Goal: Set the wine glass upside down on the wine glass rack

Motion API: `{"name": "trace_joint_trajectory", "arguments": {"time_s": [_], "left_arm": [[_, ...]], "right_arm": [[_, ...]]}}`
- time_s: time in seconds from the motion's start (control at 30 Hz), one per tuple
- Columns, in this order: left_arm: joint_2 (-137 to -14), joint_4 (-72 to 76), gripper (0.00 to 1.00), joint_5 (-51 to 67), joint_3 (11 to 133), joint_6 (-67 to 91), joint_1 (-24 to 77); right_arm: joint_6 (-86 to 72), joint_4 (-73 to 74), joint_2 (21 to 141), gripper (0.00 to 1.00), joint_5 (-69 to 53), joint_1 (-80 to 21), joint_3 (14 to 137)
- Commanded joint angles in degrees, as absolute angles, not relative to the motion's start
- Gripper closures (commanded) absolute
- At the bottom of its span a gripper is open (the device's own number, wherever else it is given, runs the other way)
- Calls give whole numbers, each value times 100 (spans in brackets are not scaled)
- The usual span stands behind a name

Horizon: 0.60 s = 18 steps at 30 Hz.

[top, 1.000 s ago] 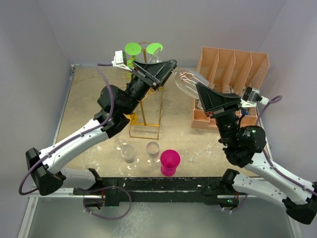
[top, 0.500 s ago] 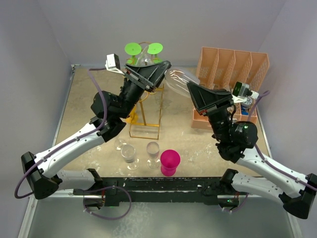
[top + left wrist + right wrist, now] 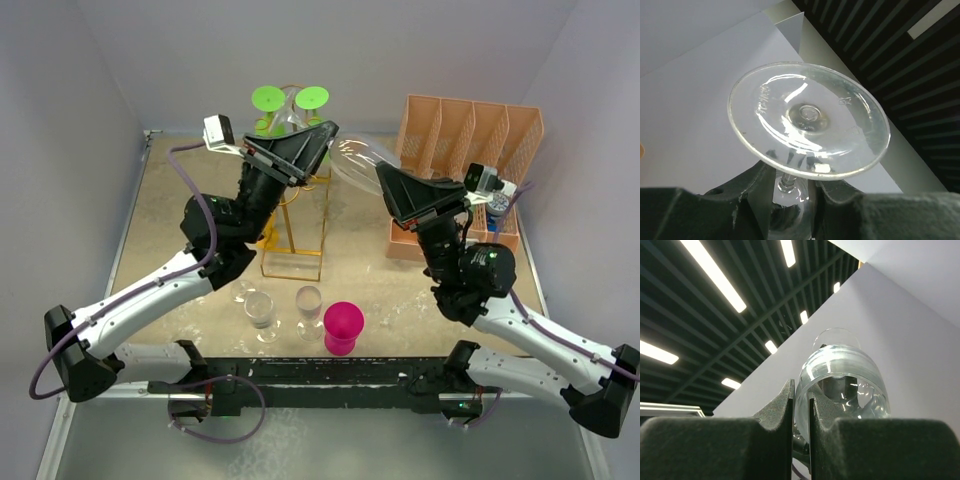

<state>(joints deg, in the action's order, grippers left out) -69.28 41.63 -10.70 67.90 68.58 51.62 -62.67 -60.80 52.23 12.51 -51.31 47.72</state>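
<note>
Left gripper [image 3: 790, 175], clamped on the foot-up wine glass [image 3: 807, 117] stem, hovers by the wine glass rack [image 3: 292, 225] top, hanging not yet done, while right gripper [image 3: 801, 400] pinches the same glass's bowl

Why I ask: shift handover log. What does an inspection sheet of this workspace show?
Surface: tan table; no spill seen.
Job's things: wine glass held in the air between both claws; wine glass rack upright, green discs at its top.
Clutter: peach organizer, magenta cup, two clear glasses at the near edge.
Grippers: left claw shut on its stem; right claw shut on its bowl.
Cables: purple cables, looping free.
Surroundings: plain grey walls; nothing else seen.
</note>
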Motion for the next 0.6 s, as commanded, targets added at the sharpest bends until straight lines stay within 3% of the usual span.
{"name": "trace_joint_trajectory", "arguments": {"time_s": [0.0, 0.17, 0.3, 0.37, 0.47, 0.57], "left_arm": [[-7065, 5160, 78, -1102, 6711, 6511, 5221], [-7200, 4735, 99, -617, 7186, 6206, 5240], [-7103, 4635, 100, -678, 7181, 5887, 5251], [-7020, 4304, 100, -734, 7279, 5615, 5250], [-6895, 3408, 100, -899, 7633, 5106, 5244], [-6906, 2252, 100, -1176, 8245, 4482, 5246]], "right_arm": [[-6500, -6533, 5143, 98, 1429, -5116, 5131], [-6662, -6218, 5025, 98, 1487, -5115, 5139], [-6498, -5894, 5020, 95, 1436, -5115, 5340], [-6455, -5681, 5016, 82, 1437, -5116, 5376], [-6424, -5205, 4936, 55, 1547, -5115, 5382], [-6323, -4808, 4750, 40, 1720, -5115, 5341]]}}
